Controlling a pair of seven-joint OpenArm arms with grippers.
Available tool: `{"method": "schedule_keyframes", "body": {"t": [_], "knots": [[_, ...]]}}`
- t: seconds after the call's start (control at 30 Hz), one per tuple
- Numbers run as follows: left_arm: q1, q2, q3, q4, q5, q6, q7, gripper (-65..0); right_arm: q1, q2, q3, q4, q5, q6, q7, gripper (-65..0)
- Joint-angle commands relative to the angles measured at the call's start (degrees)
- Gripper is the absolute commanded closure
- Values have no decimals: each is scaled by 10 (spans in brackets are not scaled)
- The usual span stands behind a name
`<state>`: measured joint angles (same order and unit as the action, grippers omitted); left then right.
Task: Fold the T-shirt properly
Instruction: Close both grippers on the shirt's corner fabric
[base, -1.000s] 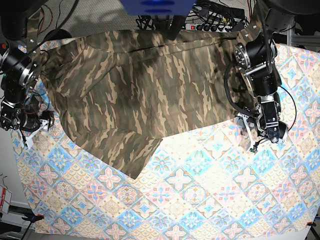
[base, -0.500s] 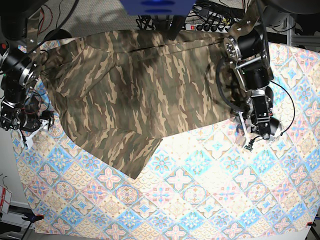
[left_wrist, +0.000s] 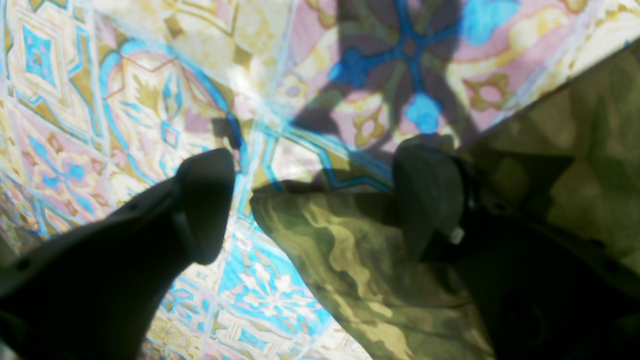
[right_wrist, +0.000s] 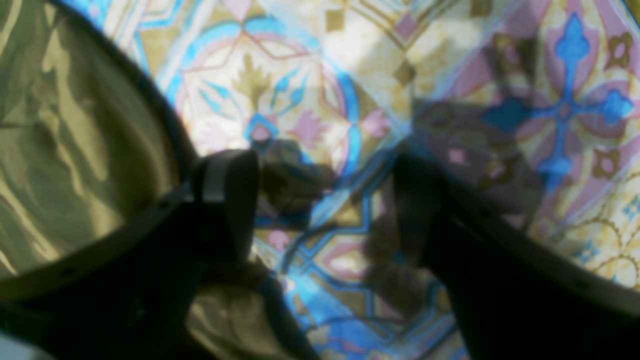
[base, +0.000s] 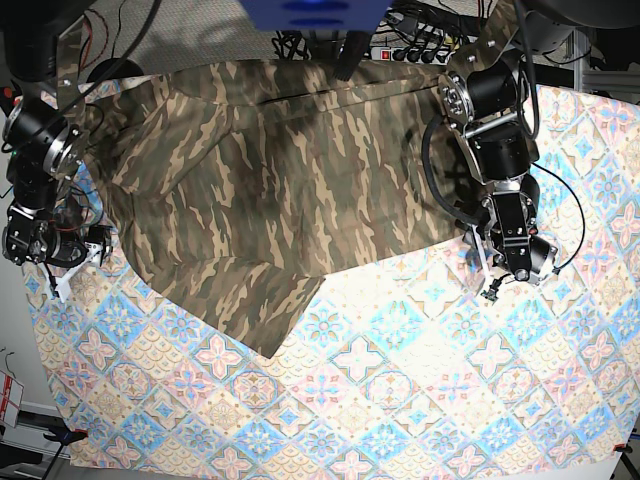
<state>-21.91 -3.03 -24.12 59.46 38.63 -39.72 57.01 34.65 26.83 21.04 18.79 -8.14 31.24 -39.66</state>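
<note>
The camouflage T-shirt (base: 290, 170) lies spread over the back half of the tile-patterned cloth (base: 400, 380), with one flap reaching toward the front at the left of centre. My left gripper (base: 487, 270) hangs at the shirt's lower right corner. In the left wrist view it (left_wrist: 317, 200) is open, and a pointed corner of the shirt (left_wrist: 350, 250) lies between the fingers (left_wrist: 205, 200). My right gripper (base: 70, 268) is at the shirt's left edge. In the right wrist view it (right_wrist: 325, 200) is open over the patterned cloth, with the shirt (right_wrist: 75, 150) beside its left finger (right_wrist: 225, 195).
Cables and a power strip (base: 430, 45) lie behind the table's back edge. A blue mount (base: 310, 12) hangs at the top centre. The patterned cloth ends at the front edge (base: 330, 470) and at the left edge by the right arm.
My left arm has moved only slightly, keeping its gripper near the shirt's lower right corner. My right arm has barely shifted.
</note>
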Motion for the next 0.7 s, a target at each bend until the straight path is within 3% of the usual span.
{"method": "schedule_keyframes", "body": {"t": [0.0, 0.47, 0.67], "knots": [[-11, -1, 1, 5, -3, -3, 2, -493, 13, 2, 0, 8, 11, 11, 0, -412], [-11, -1, 1, 6, -1, -3, 2, -493, 9, -9, -1, 97, 10, 11, -6, -412], [-6, 10, 1, 86, 1, -3, 6, -493, 9, -18, -1, 109, 10, 11, -6, -412]]}}
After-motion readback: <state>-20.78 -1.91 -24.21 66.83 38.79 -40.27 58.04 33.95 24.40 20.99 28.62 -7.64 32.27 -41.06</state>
